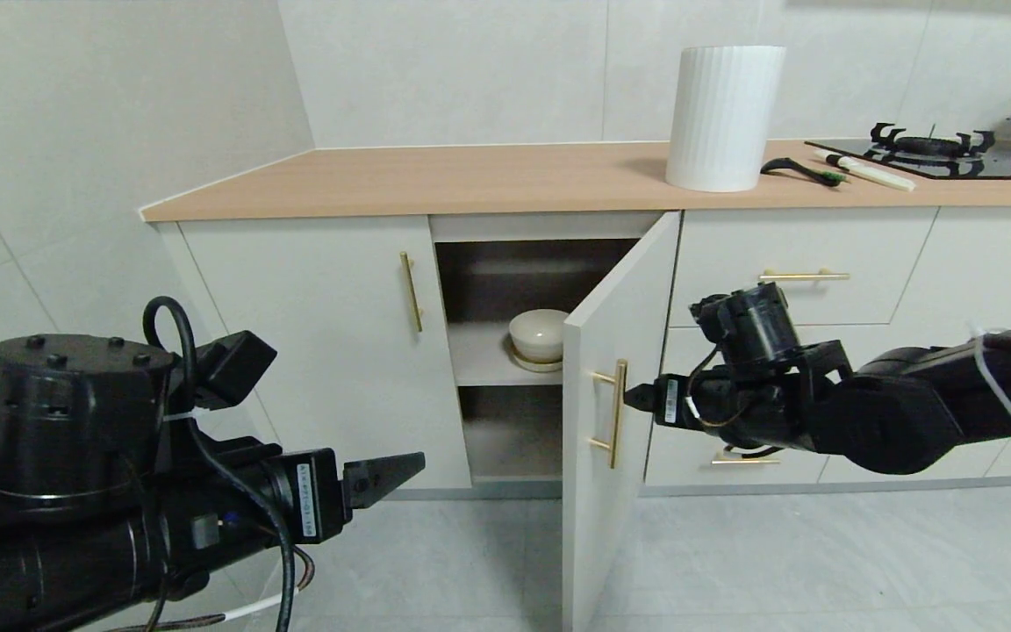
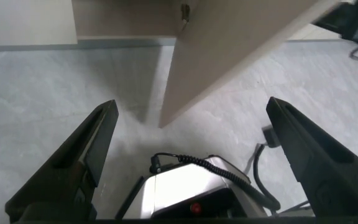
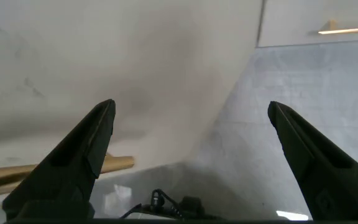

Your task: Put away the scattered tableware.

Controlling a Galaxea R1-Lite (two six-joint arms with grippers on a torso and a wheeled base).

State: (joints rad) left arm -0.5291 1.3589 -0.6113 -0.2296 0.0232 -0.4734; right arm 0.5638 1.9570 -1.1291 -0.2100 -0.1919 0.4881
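Cabinet run under a wooden countertop (image 1: 470, 180), pale fronts with gold pulls. Cabinet door (image 1: 620, 491): swung open toward the room, its vertical gold handle (image 1: 616, 412) on the outer face. Interior: two levels divided by a shelf (image 1: 488, 355). A cream bowl (image 1: 539, 332) sits upright on the shelf, resting on a flat pale dish (image 1: 537, 362). The lower level looks empty. Countertop holdings: a tall white ribbed container (image 1: 722, 118), upright. Just beside it toward the stove, a dark-handled utensil (image 1: 799, 168) and a pale stick-like utensil (image 1: 865, 169) lie flat, close together. Black gas hob (image 1: 953, 154) at the far right end. Right gripper (image 1: 637, 397): level with the door handle, just beside it on the drawer side. In the right wrist view the gripper (image 3: 191, 106) has its jaws spread wide and nothing between them. It faces the door panel (image 3: 135, 62), with the handle (image 3: 120, 164) passing next to one finger (image 3: 79, 155); contact cannot be told. Left gripper (image 1: 400, 470): low and to the left, in front of the closed left-hand cabinet door (image 1: 321, 351), well apart from the open door. In the left wrist view this gripper (image 2: 192, 106) is likewise wide open and empty, above grey floor tiles (image 2: 55, 81), with the bottom edge of the open door (image 2: 229, 62) ahead of it.
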